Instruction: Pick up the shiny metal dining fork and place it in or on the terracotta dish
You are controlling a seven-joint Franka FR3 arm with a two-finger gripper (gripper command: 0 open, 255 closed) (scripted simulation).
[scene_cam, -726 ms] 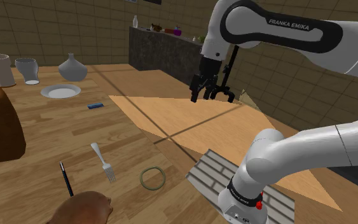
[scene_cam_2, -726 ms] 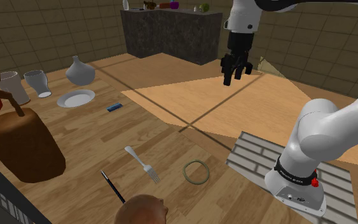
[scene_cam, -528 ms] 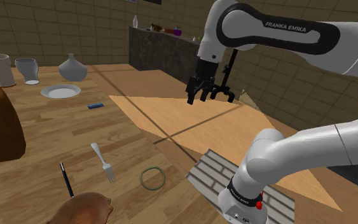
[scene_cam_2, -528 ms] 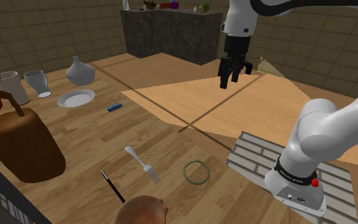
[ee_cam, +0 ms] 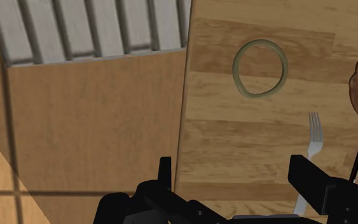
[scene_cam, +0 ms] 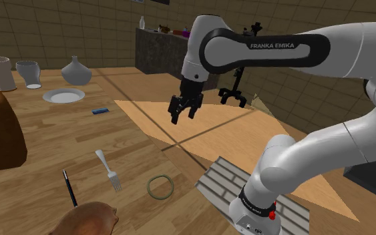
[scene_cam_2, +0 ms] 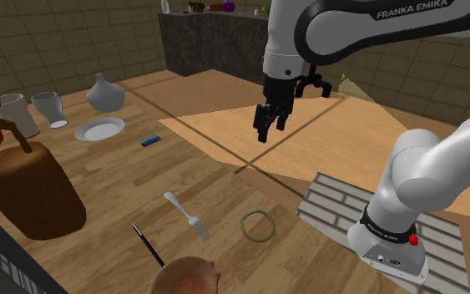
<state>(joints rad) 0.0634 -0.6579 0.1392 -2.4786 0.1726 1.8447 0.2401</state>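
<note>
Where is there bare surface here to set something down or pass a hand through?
Widest free patch: the pale wood panel, bordered by the dark counter and grey slatted mat. Bare planks also lie between the blue item and fork. Crowded: fork, black pen, ring and brown dish cluster together.

I have clear air under the black two-finger gripper [scene_cam: 181, 112], fingers apart, high above the wooden floor [scene_cam: 53, 140]. Down by the silver metal fork [scene_cam: 107, 170], a thin black pen [scene_cam: 69, 187], an olive ring [scene_cam: 159, 186] and a rounded brown lump [scene_cam: 86, 219] crowd near, none touching it.
</note>
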